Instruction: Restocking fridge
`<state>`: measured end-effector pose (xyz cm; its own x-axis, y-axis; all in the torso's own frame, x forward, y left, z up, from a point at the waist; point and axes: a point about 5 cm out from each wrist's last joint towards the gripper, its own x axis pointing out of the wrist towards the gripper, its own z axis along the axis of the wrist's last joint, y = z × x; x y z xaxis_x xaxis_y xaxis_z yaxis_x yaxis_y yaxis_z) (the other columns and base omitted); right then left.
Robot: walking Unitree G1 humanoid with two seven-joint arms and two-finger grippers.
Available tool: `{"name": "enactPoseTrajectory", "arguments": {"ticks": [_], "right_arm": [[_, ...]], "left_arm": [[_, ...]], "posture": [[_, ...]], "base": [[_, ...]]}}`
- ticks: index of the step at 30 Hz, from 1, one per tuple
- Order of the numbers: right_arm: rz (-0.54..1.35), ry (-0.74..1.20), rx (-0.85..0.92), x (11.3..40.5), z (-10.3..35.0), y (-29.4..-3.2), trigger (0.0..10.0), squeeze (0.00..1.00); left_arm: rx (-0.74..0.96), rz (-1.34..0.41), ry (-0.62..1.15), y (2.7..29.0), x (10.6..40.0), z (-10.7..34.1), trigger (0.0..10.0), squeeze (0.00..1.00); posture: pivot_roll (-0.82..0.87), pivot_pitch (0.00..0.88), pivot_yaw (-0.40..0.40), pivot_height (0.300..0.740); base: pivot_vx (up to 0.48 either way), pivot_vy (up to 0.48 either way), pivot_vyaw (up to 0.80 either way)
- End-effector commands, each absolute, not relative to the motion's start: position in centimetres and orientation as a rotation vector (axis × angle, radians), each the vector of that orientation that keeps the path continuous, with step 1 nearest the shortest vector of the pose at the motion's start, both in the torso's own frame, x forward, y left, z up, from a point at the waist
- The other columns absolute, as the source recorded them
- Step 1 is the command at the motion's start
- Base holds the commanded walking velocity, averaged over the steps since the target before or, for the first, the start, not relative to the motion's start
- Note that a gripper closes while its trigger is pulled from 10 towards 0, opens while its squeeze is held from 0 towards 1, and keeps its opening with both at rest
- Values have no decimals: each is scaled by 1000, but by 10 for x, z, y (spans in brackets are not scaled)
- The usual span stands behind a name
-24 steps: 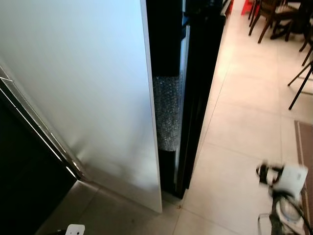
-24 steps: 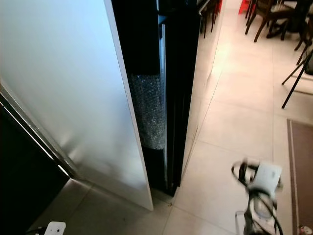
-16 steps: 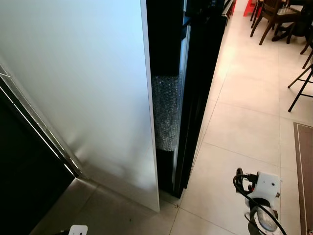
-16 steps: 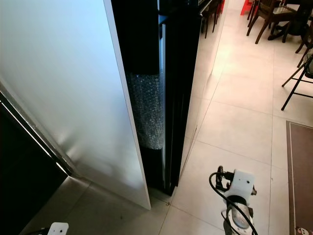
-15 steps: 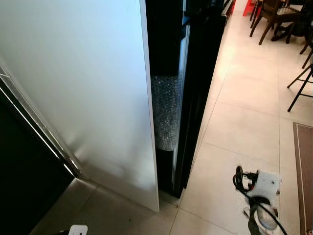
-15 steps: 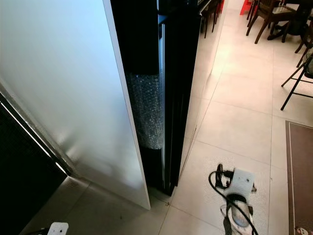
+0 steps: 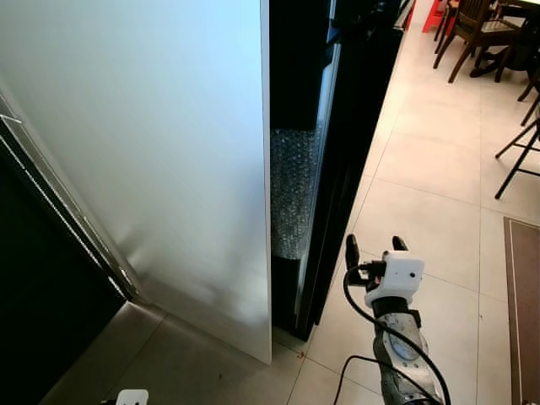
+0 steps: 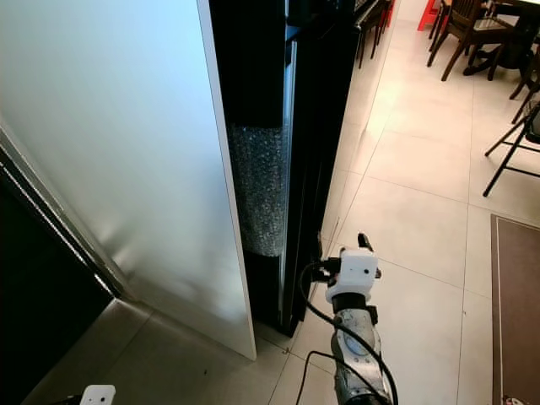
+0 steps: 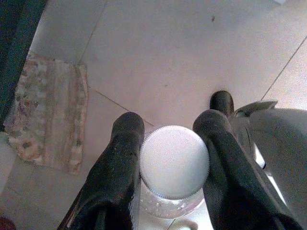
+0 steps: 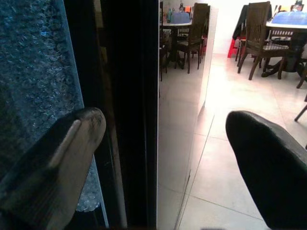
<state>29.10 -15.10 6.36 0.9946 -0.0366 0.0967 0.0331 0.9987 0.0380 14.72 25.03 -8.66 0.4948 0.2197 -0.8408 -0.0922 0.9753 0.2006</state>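
Note:
A tall black glossy fridge (image 7: 359, 118) stands ahead, beside a white panel (image 7: 169, 169). Bubble wrap (image 7: 291, 194) fills the dark gap between them. My right gripper (image 7: 373, 246) is raised, open and holding nothing, close to the fridge's front edge. In the right wrist view its fingers (image 10: 57, 158) straddle that black edge (image 10: 134, 110). My left gripper (image 9: 171, 127) hangs low over the floor, shut on a clear bottle with a white ribbed cap (image 9: 174, 162). The left arm's white wrist housing (image 7: 131, 396) sits at the bottom edge.
Pale floor tiles (image 7: 439, 194) stretch to the right. Dark wooden chairs (image 7: 472, 29) and a folding stand (image 7: 519, 143) stand at the far right. A brown rug (image 7: 525, 321) lies along the right edge. A dark opening with a metal track (image 7: 51, 219) is on the left. A patterned mat (image 9: 48, 115) lies below.
My right arm has risen from the lower right and swung left towards the fridge's edge. The camera has shifted a little. The left arm stays low.

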Motion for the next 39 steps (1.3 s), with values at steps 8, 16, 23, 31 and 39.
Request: {"name": "enactPoseTrajectory", "arguments": {"ticks": [8,16,23,31,39], "right_arm": [[-52,-143,17,298,84,-154,10000,0],[-74,-137,8,302,89,-157,10000,0],[-75,-127,14,302,89,-155,10000,0],[-79,-97,6,300,85,-161,10000,0],[-81,-94,6,302,87,-163,10000,0]], "left_arm": [[108,221,1027,256,146,-85,10000,0],[98,234,1036,261,139,-86,10000,0],[99,230,1030,262,140,-85,10000,0],[91,193,1007,245,151,-86,10000,0],[78,183,994,241,153,-86,10000,0]], "posture": [[11,0,-3,740],[16,0,1,740],[17,0,4,740],[11,0,13,740],[16,0,13,740]], "base": [[0,0,0],[0,60,0],[0,206,0],[0,90,0],[0,0,0]]}}
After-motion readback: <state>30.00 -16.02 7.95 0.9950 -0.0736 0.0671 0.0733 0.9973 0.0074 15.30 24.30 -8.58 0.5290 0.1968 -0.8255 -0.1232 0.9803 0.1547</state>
